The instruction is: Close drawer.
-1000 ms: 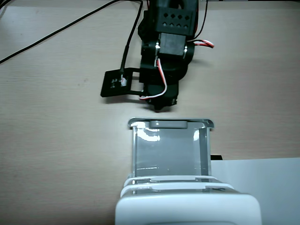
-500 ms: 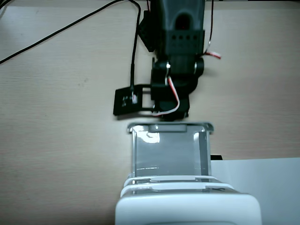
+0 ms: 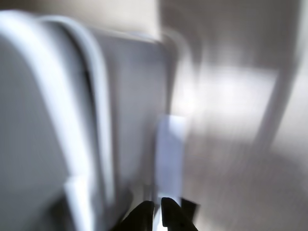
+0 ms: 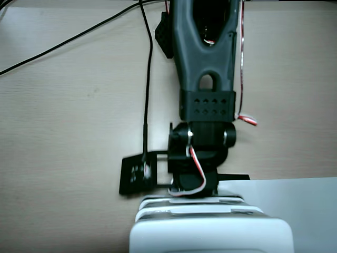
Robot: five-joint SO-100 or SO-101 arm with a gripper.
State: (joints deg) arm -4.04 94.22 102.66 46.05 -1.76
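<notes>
The wrist view is heavily blurred. It shows the drawer [image 3: 134,106] as a grey translucent panel with a pale rim, and its flat handle lip [image 3: 171,149] just above my gripper [image 3: 158,214]. The two dark fingertips stand nearly together with nothing between them. In the fixed view the white cabinet [image 4: 210,234] sits at the bottom edge. The drawer's pale front rim [image 4: 195,209] sticks out a little toward the arm. My gripper [image 4: 194,194] is right at that rim, mostly hidden under the black wrist.
A flat white sheet of paper [image 4: 295,203] lies right of the cabinet. Black cables [image 4: 147,79] run over the wooden table from the top. The arm's dark grey link [image 4: 205,52] fills the upper middle, with the black wrist camera mount [image 4: 136,174] to its left.
</notes>
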